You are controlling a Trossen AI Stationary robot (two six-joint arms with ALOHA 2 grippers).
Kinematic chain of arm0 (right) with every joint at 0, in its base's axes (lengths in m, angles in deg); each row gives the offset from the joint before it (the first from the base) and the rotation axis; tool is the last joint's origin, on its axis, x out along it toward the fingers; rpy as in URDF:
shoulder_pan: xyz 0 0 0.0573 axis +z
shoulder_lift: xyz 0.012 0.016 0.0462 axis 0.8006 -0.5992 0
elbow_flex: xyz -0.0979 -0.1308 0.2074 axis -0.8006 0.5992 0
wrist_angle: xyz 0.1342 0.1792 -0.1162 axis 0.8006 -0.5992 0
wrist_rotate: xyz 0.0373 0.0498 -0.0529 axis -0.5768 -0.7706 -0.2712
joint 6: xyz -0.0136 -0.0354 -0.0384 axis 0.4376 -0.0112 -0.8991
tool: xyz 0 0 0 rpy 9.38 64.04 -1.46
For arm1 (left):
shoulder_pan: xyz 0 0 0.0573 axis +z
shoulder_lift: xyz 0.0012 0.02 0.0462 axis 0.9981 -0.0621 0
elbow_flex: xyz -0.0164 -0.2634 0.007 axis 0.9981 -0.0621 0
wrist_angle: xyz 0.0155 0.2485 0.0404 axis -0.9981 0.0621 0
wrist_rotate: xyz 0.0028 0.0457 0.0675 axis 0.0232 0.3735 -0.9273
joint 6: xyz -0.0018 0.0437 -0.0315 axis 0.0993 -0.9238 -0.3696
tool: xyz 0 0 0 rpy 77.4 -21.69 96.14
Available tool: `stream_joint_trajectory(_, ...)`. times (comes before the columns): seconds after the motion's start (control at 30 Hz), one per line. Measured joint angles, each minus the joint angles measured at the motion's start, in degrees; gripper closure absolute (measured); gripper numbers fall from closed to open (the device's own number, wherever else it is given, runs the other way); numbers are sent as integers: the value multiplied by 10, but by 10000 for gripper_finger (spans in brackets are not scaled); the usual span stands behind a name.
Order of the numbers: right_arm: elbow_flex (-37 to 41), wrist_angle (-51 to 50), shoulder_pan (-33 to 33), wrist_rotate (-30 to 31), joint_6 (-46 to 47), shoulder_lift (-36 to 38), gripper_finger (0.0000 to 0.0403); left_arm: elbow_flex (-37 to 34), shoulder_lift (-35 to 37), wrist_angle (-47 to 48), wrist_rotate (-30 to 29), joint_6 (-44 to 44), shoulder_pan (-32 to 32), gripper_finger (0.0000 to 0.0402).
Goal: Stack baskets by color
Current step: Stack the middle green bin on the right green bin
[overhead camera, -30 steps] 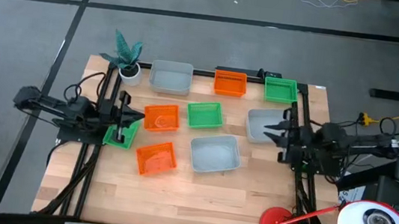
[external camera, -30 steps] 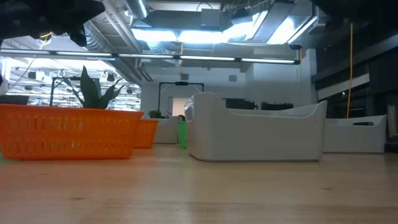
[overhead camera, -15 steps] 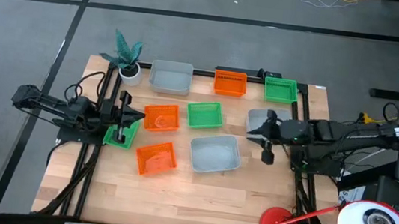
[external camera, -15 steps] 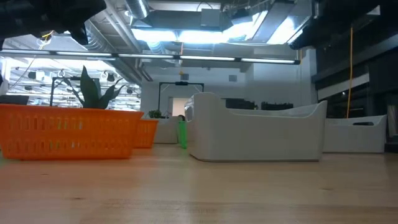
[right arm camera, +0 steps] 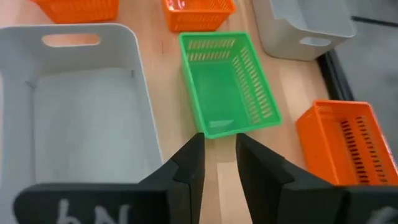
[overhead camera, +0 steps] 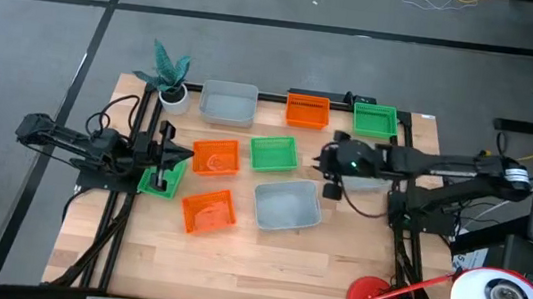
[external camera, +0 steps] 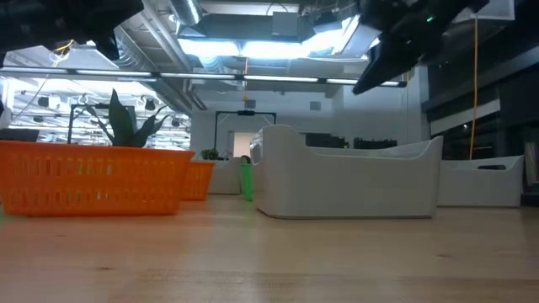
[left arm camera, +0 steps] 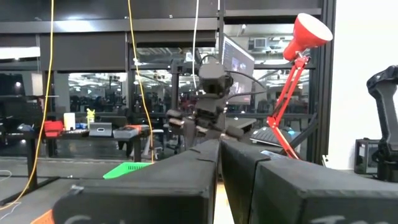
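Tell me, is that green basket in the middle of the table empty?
Empty. The right wrist view looks straight into the green basket and shows only its bare slotted floor and walls.

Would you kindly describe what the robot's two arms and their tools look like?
Both arms are dark, jointed and trailed by black cables. The right tool has two flat black fingers above a block with pale lettering; a green light glows on that arm. The left tool has blocky black fingers.

The worktop [overhead camera: 264,260] is pale wood with a smooth, faintly satin finish and visible plank seams. The green basket [right arm camera: 227,83] and orange basket [right arm camera: 341,149] are slotted, slightly glossy plastic, while the grey basket [right arm camera: 74,112] beside the green one is solid, smooth, matt plastic. The right gripper [right arm camera: 219,163] has matt black fingers.
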Motion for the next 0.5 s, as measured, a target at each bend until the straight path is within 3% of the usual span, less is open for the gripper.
stream_joint_trajectory(0.17,-31,1,-47,-84,-43,-58,311,0,0,-9,0,0,0,392)
stream_joint_trajectory(0.5,-94,17,-110,-94,-105,-192,311,0,0,-8,-10,0,0,392)
